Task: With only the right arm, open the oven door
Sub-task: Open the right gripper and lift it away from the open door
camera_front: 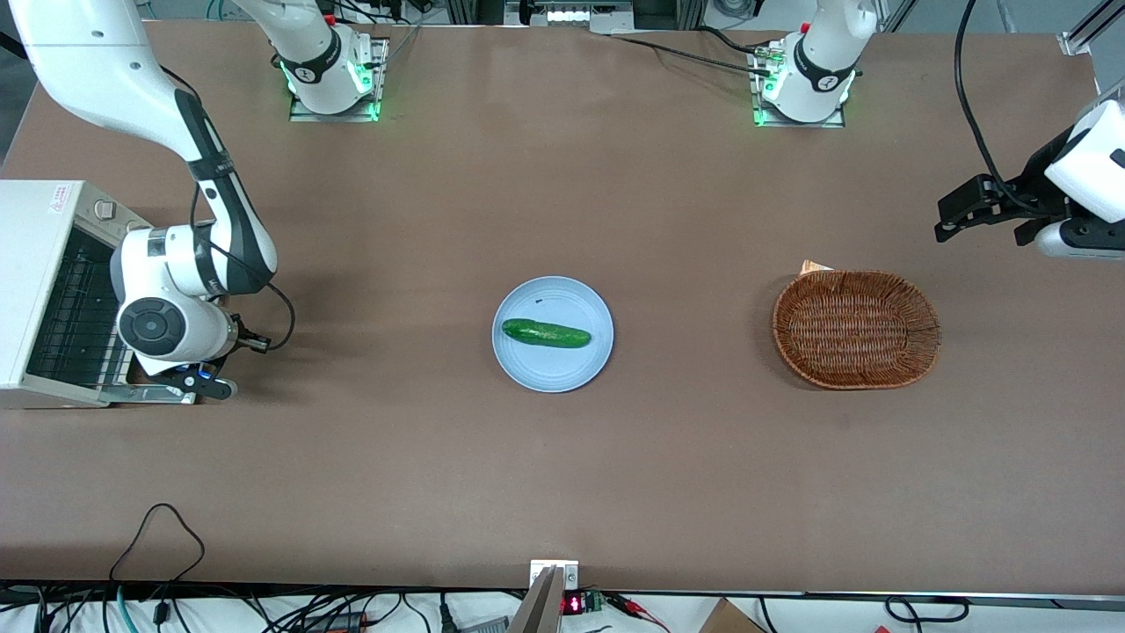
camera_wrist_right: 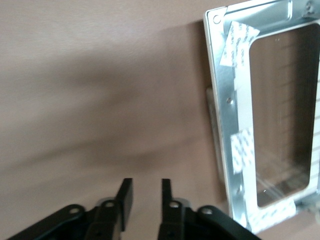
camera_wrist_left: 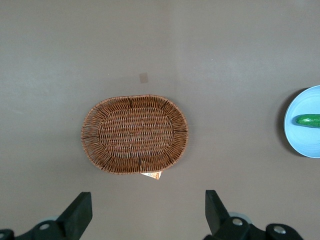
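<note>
The white toaster oven (camera_front: pixel 39 281) stands at the working arm's end of the table. Its oven door (camera_front: pixel 149 396) is folded down and lies flat on the table in front of the oven. Its shiny metal inner side (camera_wrist_right: pixel 227 125) faces up around the dark glass window (camera_wrist_right: pixel 285 115). The wire rack inside the oven shows. The right arm (camera_front: pixel 220 220) reaches down over the door and hides most of it. Its black gripper (camera_front: pixel 209 383) hangs just past the door's outer edge, above bare table. The gripper (camera_wrist_right: pixel 147 187) holds nothing, and a narrow gap separates its fingers.
A light blue plate (camera_front: pixel 518 356) with a green cucumber (camera_front: pixel 545 333) lies mid-table. An oval wicker basket (camera_front: pixel 857 328) lies toward the parked arm's end, and it also shows in the left wrist view (camera_wrist_left: pixel 135 134). White tape patches (camera_wrist_right: pixel 240 37) stick to the door frame.
</note>
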`<state>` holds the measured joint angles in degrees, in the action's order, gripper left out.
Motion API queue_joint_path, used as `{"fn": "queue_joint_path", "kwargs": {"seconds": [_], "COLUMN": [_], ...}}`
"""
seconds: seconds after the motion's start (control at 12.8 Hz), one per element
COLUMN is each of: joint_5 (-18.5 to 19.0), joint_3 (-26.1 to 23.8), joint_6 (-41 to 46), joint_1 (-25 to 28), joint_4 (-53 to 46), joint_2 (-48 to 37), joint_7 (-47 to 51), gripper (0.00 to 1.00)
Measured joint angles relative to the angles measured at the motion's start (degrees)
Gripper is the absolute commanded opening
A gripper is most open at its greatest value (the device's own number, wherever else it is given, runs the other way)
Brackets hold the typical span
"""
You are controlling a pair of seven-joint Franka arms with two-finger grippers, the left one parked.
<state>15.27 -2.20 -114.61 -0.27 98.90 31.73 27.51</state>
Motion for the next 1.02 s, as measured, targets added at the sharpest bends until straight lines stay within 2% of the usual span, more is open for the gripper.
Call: {"fn": "queue_joint_path", "kwargs": {"seconds": [0.39, 0.63, 0.78, 1.02], "joint_5": [-11.3, -16.0, -18.0, -18.5], "joint_3": [-1.5, -1.6, -1.6, -1.5], "joint_6": [18.7, 32.2, 36.3, 38.2], "joint_1": [0.1, 0.0, -0.1, -0.3], "joint_4": [-9.5, -18.5, -21.4, -22.1], "joint_2": [-3.2, -4.0, -6.0, -11.1], "joint_7": [-2.4, -4.7, -8.6, -14.2], "gripper": [0.99, 0.99, 0.99, 0.99]}}
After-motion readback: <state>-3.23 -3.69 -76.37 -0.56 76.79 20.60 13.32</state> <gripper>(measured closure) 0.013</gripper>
